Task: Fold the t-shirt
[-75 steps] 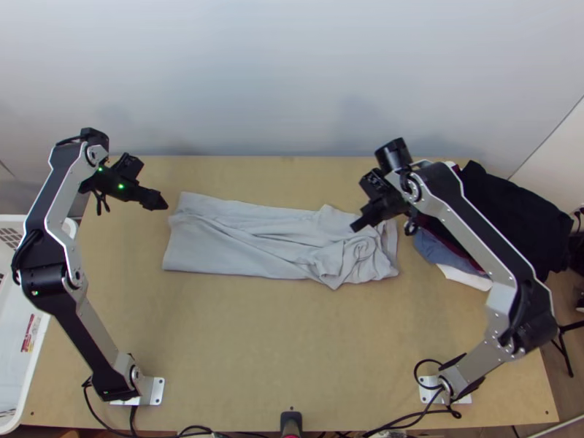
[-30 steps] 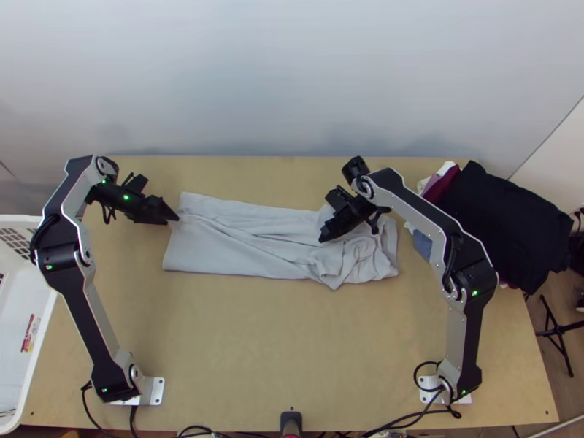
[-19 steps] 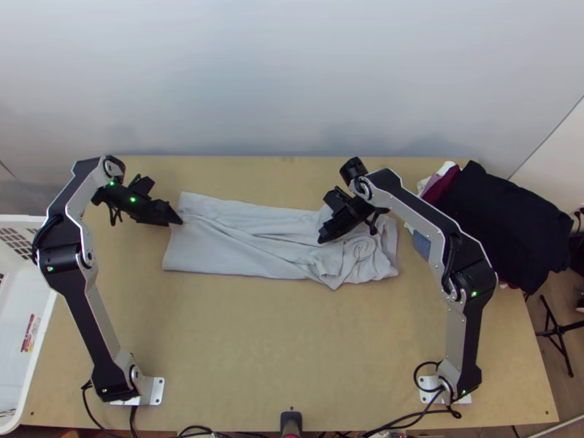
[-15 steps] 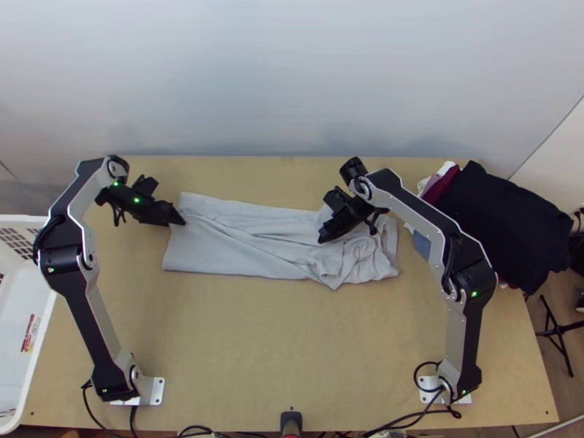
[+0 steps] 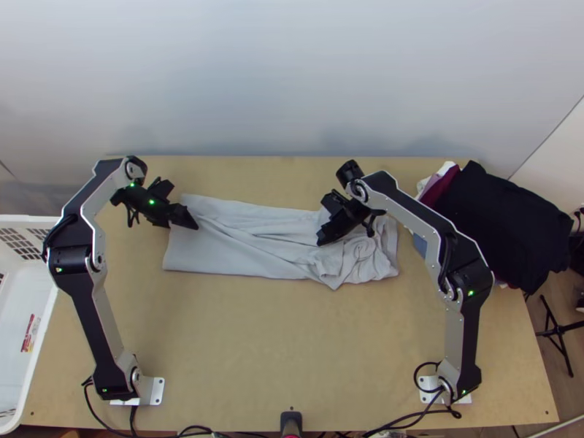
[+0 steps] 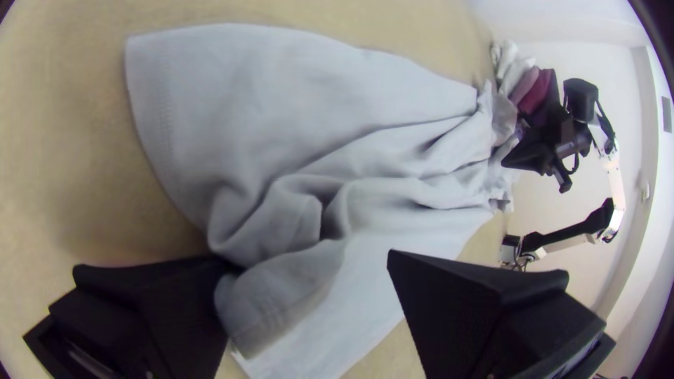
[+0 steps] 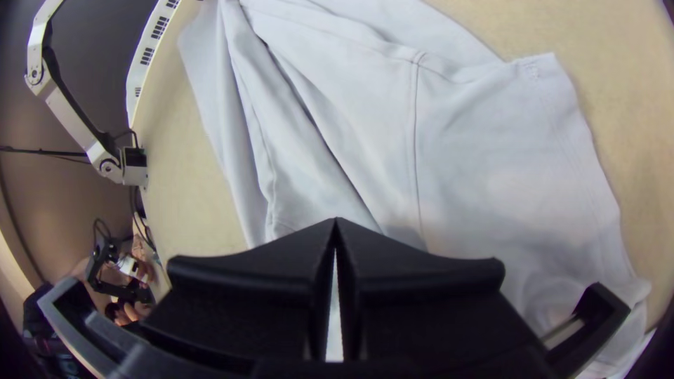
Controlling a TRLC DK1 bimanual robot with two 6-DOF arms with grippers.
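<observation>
Black left gripper (image 5: 193,223), fingers wide apart, at one end of a pale grey t-shirt (image 5: 212,252); black right gripper (image 5: 321,240), fingertips together, over its more crumpled half. The shirt lies as a long, wrinkled strip on the light wooden table (image 5: 277,343), between a white basket (image 5: 44,314) and a clothes pile (image 5: 511,219).

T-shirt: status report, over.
T-shirt a creased strip, one end bunched. Left tool open at flatter end. Right tool shut, near bunched part. Clothes pile beyond, not in the way.
</observation>
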